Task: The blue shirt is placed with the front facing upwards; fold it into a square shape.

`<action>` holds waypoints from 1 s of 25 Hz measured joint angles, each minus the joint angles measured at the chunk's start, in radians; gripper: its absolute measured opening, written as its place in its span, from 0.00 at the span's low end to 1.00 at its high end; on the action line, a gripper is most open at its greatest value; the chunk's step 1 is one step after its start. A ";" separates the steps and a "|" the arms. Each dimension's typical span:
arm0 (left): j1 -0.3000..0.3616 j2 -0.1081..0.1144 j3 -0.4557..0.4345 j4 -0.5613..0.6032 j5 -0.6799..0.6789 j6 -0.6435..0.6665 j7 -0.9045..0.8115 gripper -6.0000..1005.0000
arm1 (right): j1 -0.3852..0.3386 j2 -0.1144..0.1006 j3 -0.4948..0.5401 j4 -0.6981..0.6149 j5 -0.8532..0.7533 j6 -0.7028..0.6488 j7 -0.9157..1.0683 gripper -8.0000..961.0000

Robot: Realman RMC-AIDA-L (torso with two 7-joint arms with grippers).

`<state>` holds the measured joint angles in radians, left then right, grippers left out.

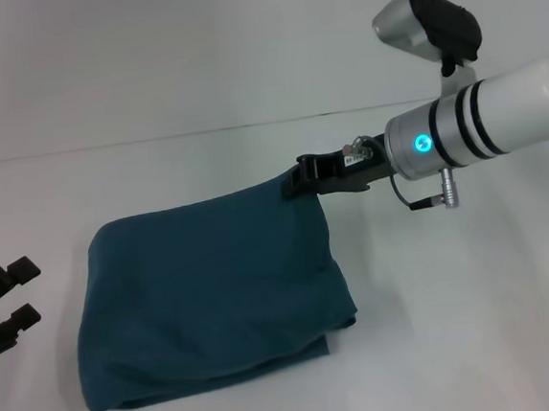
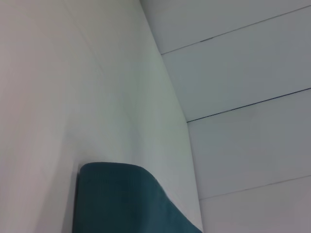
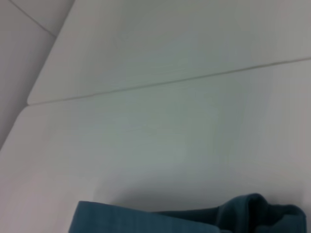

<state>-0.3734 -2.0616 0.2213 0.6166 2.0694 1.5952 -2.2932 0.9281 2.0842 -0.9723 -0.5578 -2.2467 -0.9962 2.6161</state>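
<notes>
Holding w/ right pincer clamped on blue shirt's far right corner; left pincer idling apart, near its left edge.

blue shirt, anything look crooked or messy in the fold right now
Yes. The blue shirt is a rough, slanted block, not a neat square: its far right corner is pinched up by the right end effector, and a lower layer sticks out along the near right edge. The left end effector sits open, off the cloth.

Plain dark teal-blue shirt, white table, black right pincer on a silver arm with black bands.
</notes>
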 joint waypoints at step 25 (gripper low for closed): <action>0.001 -0.002 0.003 -0.001 0.000 0.000 0.000 0.93 | 0.007 -0.001 -0.077 0.044 0.001 0.158 -0.024 0.12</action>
<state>-0.3721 -2.0632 0.2240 0.6154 2.0694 1.5953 -2.2933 0.9354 2.0833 -1.0497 -0.5139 -2.2458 -0.8382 2.5920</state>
